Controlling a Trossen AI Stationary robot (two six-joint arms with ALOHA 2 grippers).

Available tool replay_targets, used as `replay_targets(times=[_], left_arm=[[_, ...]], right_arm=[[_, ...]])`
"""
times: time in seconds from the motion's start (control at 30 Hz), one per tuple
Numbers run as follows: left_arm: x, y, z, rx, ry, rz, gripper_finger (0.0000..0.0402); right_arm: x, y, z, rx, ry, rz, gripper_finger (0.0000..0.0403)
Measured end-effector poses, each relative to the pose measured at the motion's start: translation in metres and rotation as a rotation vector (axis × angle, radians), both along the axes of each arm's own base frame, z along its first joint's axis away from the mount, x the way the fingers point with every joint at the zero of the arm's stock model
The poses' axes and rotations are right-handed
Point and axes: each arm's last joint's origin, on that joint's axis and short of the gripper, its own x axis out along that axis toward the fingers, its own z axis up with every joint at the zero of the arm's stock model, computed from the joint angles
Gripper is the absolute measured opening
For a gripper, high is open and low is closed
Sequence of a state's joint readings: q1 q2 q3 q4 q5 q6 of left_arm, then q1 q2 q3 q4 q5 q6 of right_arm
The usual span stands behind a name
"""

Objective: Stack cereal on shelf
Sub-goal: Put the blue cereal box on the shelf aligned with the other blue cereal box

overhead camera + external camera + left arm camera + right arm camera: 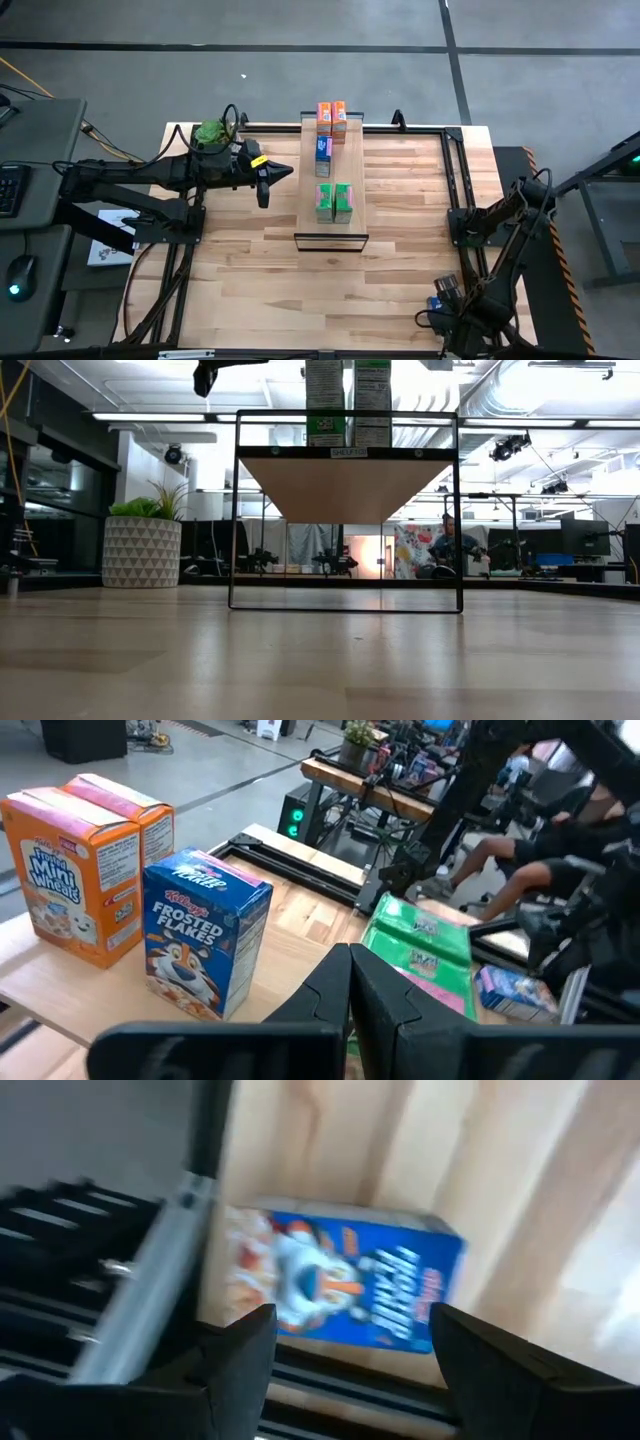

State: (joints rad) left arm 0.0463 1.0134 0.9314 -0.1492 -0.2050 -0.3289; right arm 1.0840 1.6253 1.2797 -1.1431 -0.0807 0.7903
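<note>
Shelf (331,235) holds five boxes. Sixth blue box (345,1285) lies flat on the surface's near-right edge, below my right tool (345,1345), fingers spread. Descend centred, clamp narrow faces squarely. Left tool (283,172) waits beside shelf, fingers together, empty.

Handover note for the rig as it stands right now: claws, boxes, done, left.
Left claw: shut, empty, in the air beside the shelf's left edge.
Right claw: open, low at the table's near right corner, its fingers still above the second blue box, not yet touching it.
On the shelf: two orange boxes at the far end, one blue box mid-plank, two green boxes toward the near end, all upright.
Done: five of six placed.
Left: the second blue box lies flat on the table; grasp it and stand it next to the first blue box.
</note>
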Motion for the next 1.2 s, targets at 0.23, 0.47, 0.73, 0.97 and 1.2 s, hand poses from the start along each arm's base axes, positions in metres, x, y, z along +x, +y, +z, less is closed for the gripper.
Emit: replay_targets(times=[0.23,0.47,0.73,0.97,1.2], left_arm=[[0.000,0.000,0.001,0.078,0.004,-0.017,0.0000],[0.000,0.000,0.002,0.125,0.009,-0.026,0.0000],[0.001,0.002,0.005,0.269,0.025,-0.011,0.0000],[0.000,0.003,0.005,0.335,0.045,-0.022,0.0000],[-0.005,0.002,0.014,0.349,0.019,-0.020,0.0000]], right_arm=[[-0.008,0.027,-0.007,0.172,-0.004,-0.073,0.0220],[-0.005,0.030,-0.031,0.071,0.116,-0.143,0.0020],[0.012,0.024,-0.052,-0.049,0.162,-0.334,0.0004],[0.029,0.017,-0.071,-0.105,0.268,-0.368,0.0001],[0.065,-0.016,-0.072,-0.220,0.134,-0.235,0.0000]])
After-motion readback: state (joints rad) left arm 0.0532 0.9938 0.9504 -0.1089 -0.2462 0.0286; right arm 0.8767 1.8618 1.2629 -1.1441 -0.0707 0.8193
